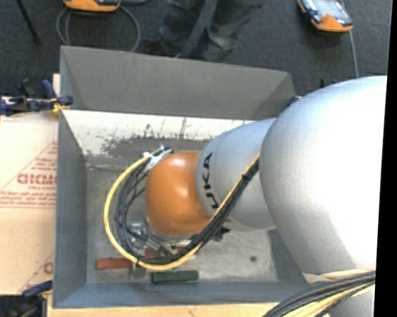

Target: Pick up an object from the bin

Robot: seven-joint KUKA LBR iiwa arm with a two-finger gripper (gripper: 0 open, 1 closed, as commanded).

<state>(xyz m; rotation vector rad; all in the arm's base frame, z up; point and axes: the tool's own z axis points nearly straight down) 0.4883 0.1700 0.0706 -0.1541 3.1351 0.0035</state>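
Note:
My gripper (138,239) is low in the bin's front left part, mostly hidden under the arm's orange cover and cables. Just in front of it, a flat red piece (111,264) lies on the floor near the front wall. To the right of that piece lies a dark green bar (175,276), lengthwise along the front wall. A small reddish bit (152,253) shows right by the gripper's body; I cannot tell what it belongs to.
The arm reaches in from the right and hides the middle and right of the bin floor. The front wall stands close in front of the red piece and the green bar. A small dark speck (252,259) lies on the floor at the right.

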